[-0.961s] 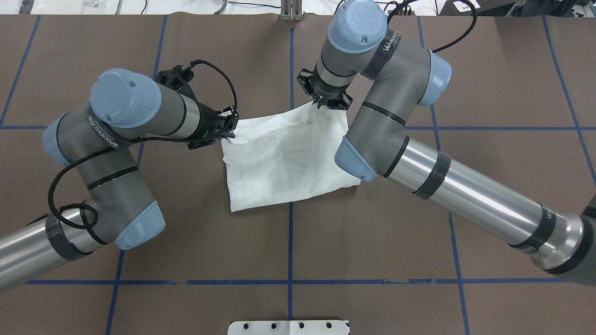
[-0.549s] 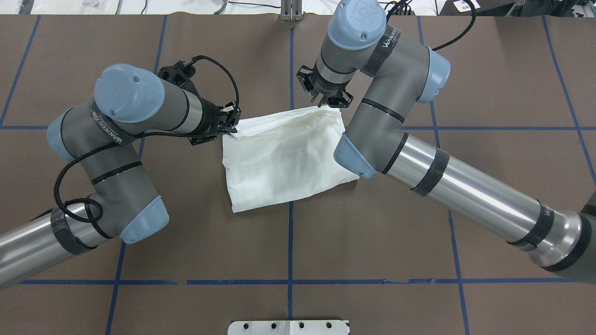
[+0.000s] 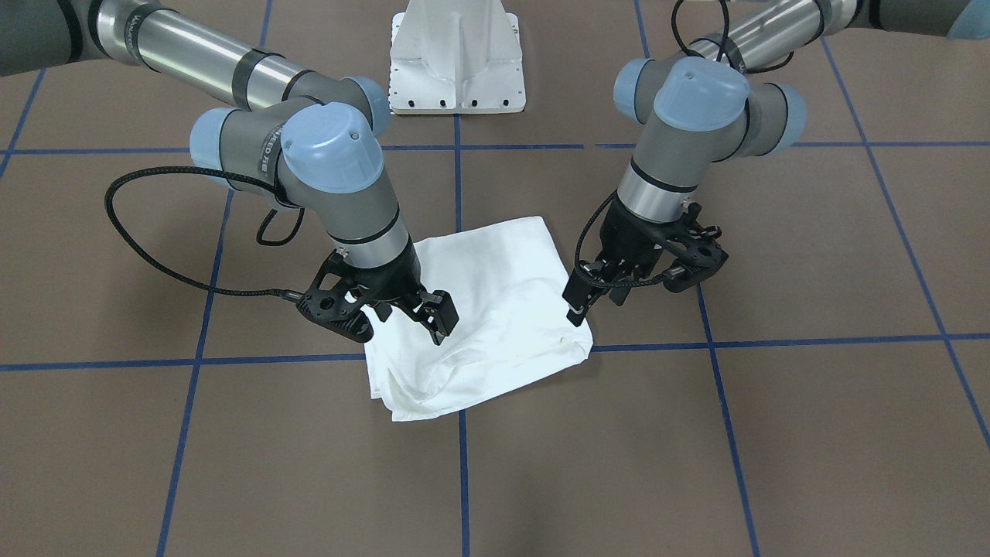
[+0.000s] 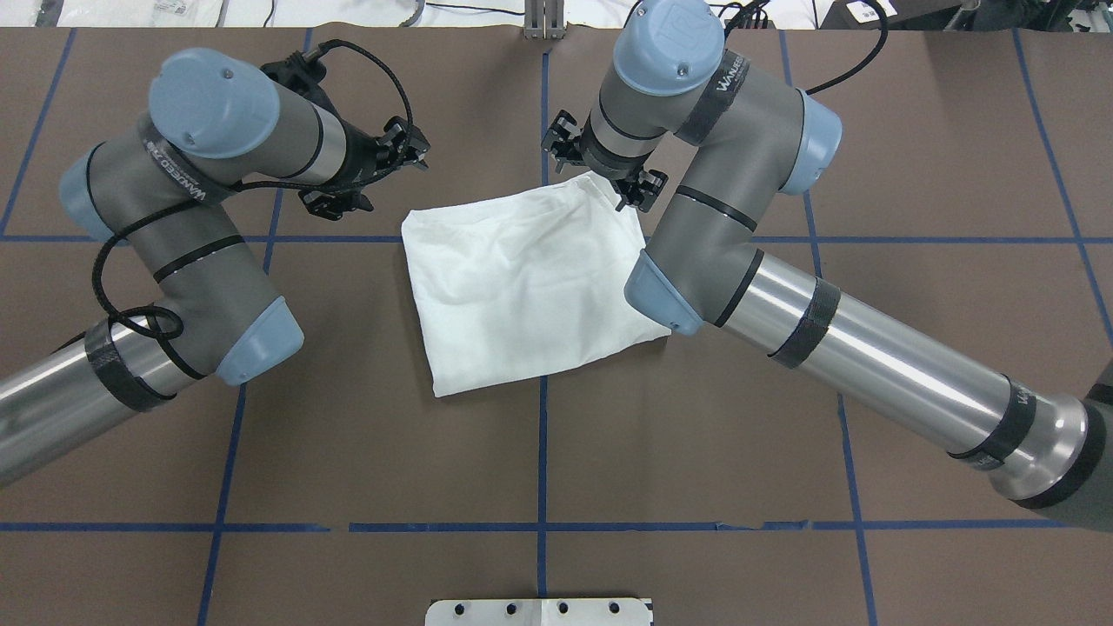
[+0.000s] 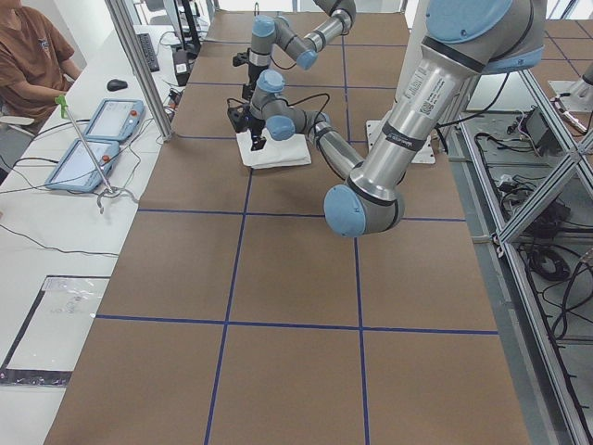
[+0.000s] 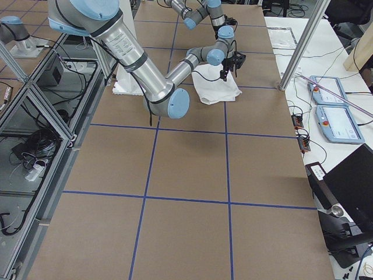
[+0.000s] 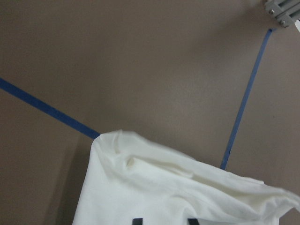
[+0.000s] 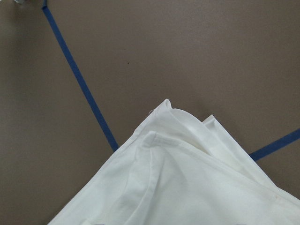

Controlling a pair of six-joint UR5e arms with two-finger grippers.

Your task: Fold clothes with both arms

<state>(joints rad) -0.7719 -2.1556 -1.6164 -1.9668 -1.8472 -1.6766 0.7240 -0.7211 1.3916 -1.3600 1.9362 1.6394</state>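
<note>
T-shirt [image 4: 522,287], white and folded into a rough rectangle, lies flat at the middle of the table [image 4: 739,417], and neither gripper has hold of it. The right gripper [image 3: 398,321] has its jaws spread wide and hangs over the shirt's far right corner with nothing between the fingers. Its wrist camera looks down on that corner, where several layered edges and a seam rest on the brown surface. Whether a fingertip grazes the cloth cannot be told from these views. The left gripper [image 3: 628,298] is likewise wide apart and empty. It is off the shirt's far left corner, clear of the fabric in the overhead view. Its wrist camera shows that corner slightly rumpled, with two dark fingertips [image 7: 137,221] just entering at the bottom edge of the view. The shirt straddles a crossing of the blue tape lines [image 4: 542,452] that grid the table. Its near edge is smooth and its far edge is puffed with loose folds. On its near side stands the white pedestal base [image 3: 456,77].
</note>
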